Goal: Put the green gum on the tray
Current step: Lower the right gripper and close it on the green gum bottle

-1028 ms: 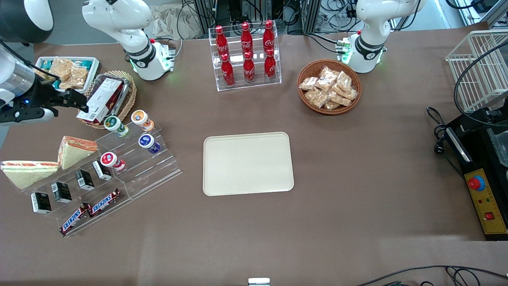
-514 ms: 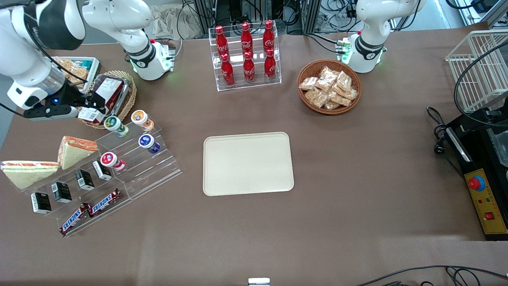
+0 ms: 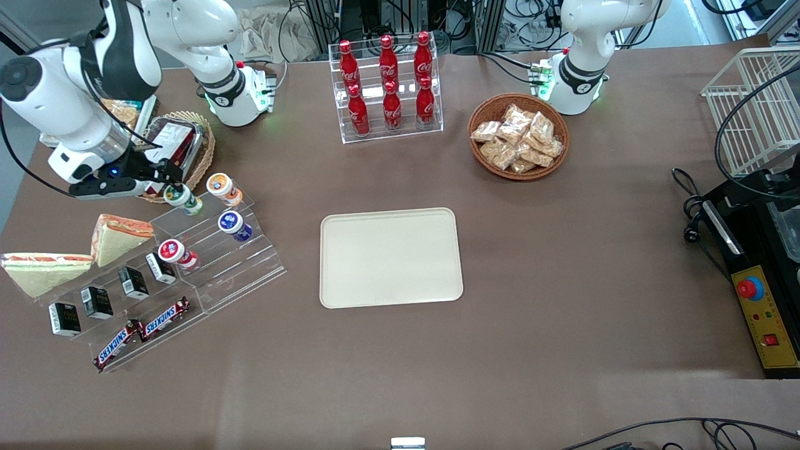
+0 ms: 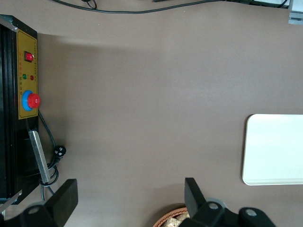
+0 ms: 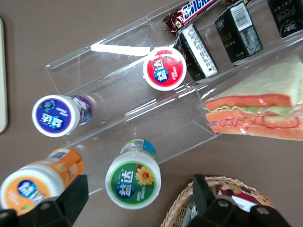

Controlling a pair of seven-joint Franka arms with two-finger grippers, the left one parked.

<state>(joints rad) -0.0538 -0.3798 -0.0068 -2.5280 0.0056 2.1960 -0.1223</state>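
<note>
The green gum (image 3: 182, 196) stands on the top step of a clear acrylic rack (image 3: 206, 262), beside an orange-lidded bottle (image 3: 221, 187). In the right wrist view its white lid with the green label (image 5: 133, 182) sits between my two dark fingers (image 5: 71, 198), not touched by them. My gripper (image 3: 170, 181) hovers open and empty just above it; it also shows in the right wrist view (image 5: 139, 203). The cream-beige tray (image 3: 390, 257) lies bare at the table's middle; it also shows in the left wrist view (image 4: 274, 149), and its edge shows in the right wrist view (image 5: 1, 75).
A blue-lidded bottle (image 3: 232, 224) and a red-lidded bottle (image 3: 174, 252) stand on lower steps, with small black boxes and Snickers bars (image 3: 140, 331). A wicker basket with a red box (image 3: 172, 147) lies close by the gripper. Sandwiches (image 3: 119, 234), a cola rack (image 3: 387, 87) and a snack basket (image 3: 519, 137) are farther off.
My arm has swung in from the working arm's end of the table toward the rack. The open gripper now sits over the green gum. Nothing else has moved.
</note>
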